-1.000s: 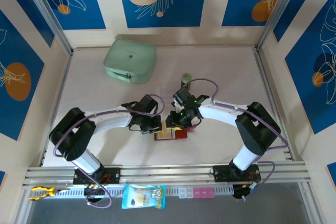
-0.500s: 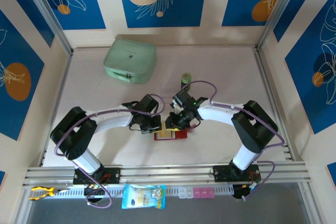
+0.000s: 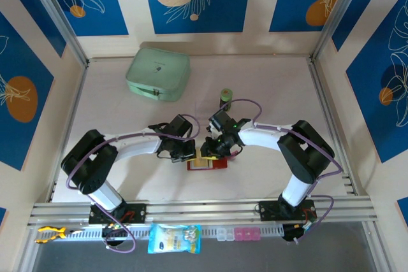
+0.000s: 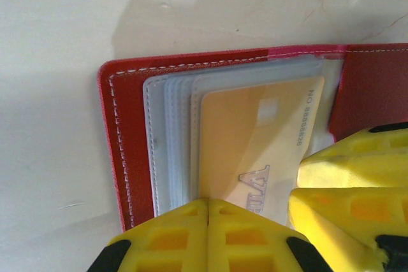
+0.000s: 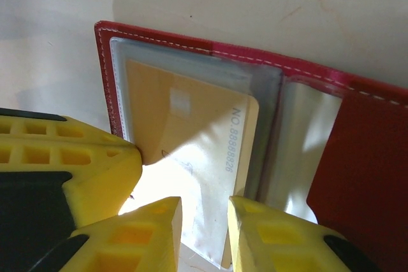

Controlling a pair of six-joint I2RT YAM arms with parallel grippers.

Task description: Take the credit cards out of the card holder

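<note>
The dark-red card holder point(image 3: 208, 164) lies open on the table between both arms. In the left wrist view its clear sleeves point(image 4: 172, 138) hold a tan credit card point(image 4: 248, 138). My left gripper point(image 4: 208, 203) is shut, its tips pressed down on the sleeves at the card's edge, clamping nothing. My right gripper point(image 5: 204, 224) hovers over the same credit card point(image 5: 191, 125), whose near end pokes out of the sleeve. Its jaws stand a narrow gap apart with the card's end showing between them. From above, the left gripper point(image 3: 190, 155) and right gripper point(image 3: 211, 151) meet over the holder.
A mint-green zip case point(image 3: 158, 73) sits at the back left. A small green can point(image 3: 225, 95) stands just behind the right arm. A snack packet point(image 3: 174, 238) and small pill boxes point(image 3: 237, 234) lie on the front rail.
The right gripper's jaws have narrowed over the card and the right arm has edged slightly left. The left arm and holder have not moved.
</note>
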